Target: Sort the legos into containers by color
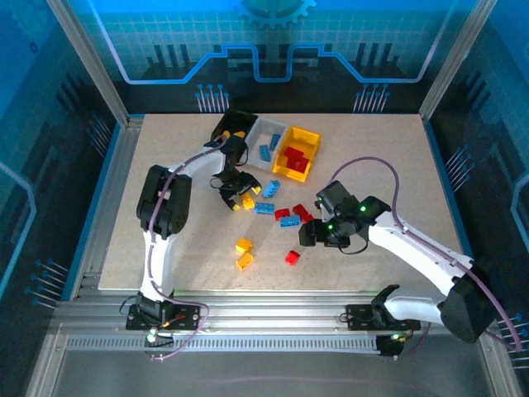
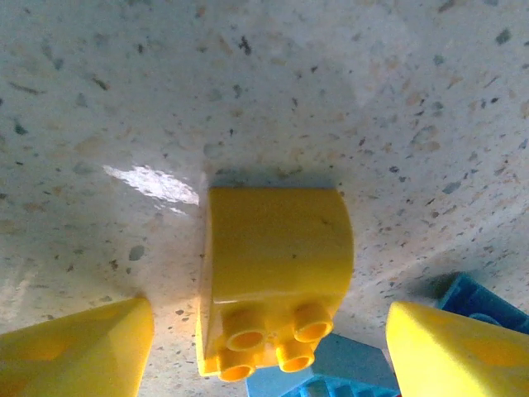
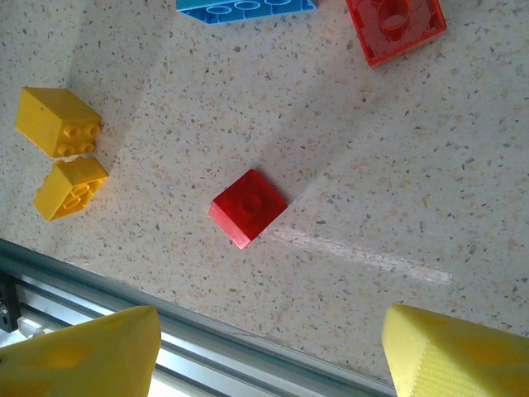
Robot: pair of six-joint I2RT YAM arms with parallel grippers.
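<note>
Yellow brick [image 2: 277,256]: lies on its side on the table [image 2: 248,83], studs toward the left wrist camera, just on the near side of the bin row [image 1: 252,136], below its black end. A blue brick [image 2: 347,368] sits close against the studded end; touching or not, cannot tell. A second blue piece [image 2: 483,302] lies a little off to one side.

Left hand [image 2: 269,313]: open around the yellow brick, one yellow finger [image 2: 83,347] on either side. A strip of table shows between each finger and the brick. Nothing gripped.

Bin row: black bin [image 1: 240,122], white bin [image 1: 279,131] and yellow bin [image 1: 310,139], joined in that order. Blue bricks [image 1: 266,150] sit in the white bin, red bricks [image 1: 297,159] in the yellow bin. The black bin's inside is too dark to read.

Loose pieces farther out from the bin row: a blue cluster [image 1: 265,207] and a red cluster [image 1: 302,212] lie on the near side of the white and yellow bins. Well beyond them are a yellow pair [image 3: 58,124], side by side, and a lone red brick [image 3: 248,207].

Right hand [image 3: 273,318]: open and empty, fingers spread wide, well apart from the bin row. The lone red brick lies ahead of the gap between its fingers, clear of both. The metal rail [image 3: 207,351] at the table's edge farthest from the bin row runs well away from the fingers
</note>
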